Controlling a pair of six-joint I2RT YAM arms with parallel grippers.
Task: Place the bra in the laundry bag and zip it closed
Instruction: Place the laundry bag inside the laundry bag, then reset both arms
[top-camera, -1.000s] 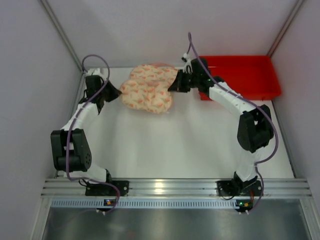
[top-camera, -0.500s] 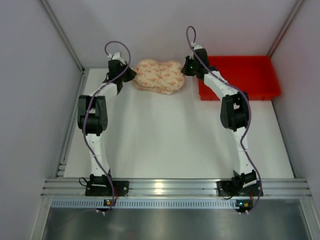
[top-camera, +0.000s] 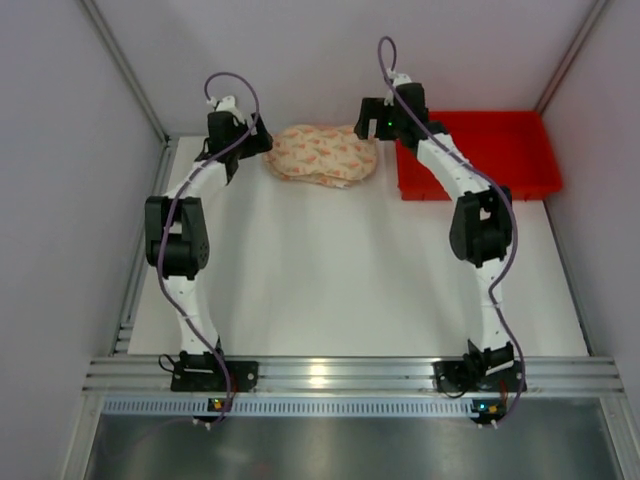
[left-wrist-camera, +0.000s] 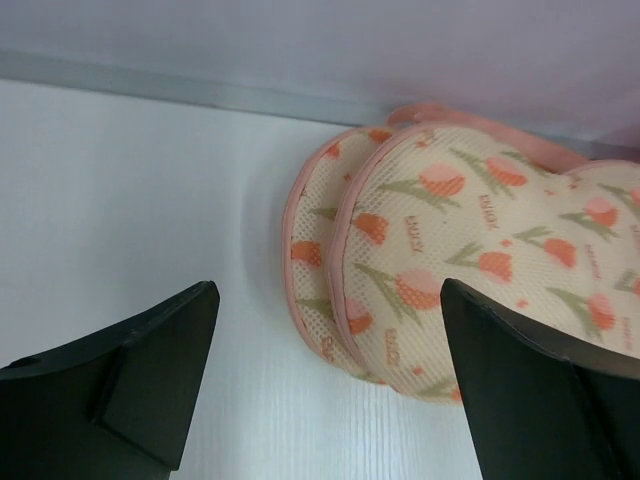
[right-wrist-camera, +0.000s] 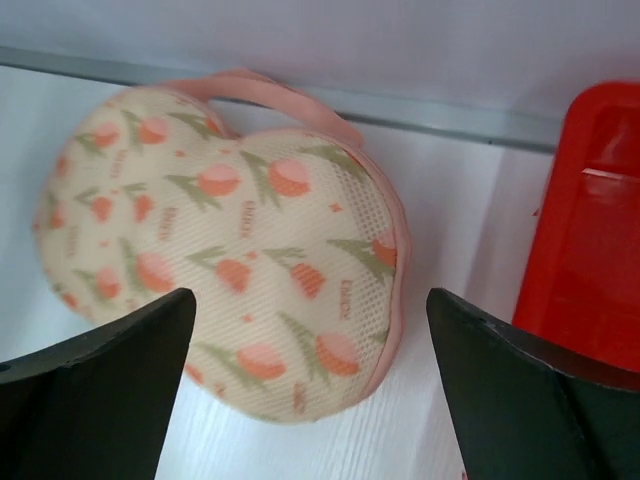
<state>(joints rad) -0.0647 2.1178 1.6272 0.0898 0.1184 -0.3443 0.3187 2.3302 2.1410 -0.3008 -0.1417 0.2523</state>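
The laundry bag (top-camera: 320, 155) is cream mesh with orange tulips and pink trim, and it lies flat at the table's far edge. My left gripper (top-camera: 257, 142) is at the bag's left end, open, its jaws apart with nothing between them. In the left wrist view the bag (left-wrist-camera: 470, 250) lies just ahead of the left gripper (left-wrist-camera: 328, 300). My right gripper (top-camera: 368, 128) hangs open at the bag's right end. In the right wrist view the bag (right-wrist-camera: 230, 250) lies below the right gripper (right-wrist-camera: 310, 300), untouched. The bra is hidden from every view.
A red bin (top-camera: 490, 150) stands at the back right, close to the right arm; its edge (right-wrist-camera: 590, 220) shows in the right wrist view. The back wall rises directly behind the bag. White tabletop (top-camera: 330, 280) stretches toward the arm bases.
Both arms carried the bag toward the back wall. Both grippers then opened and let go of it; it now rests flat on the table.
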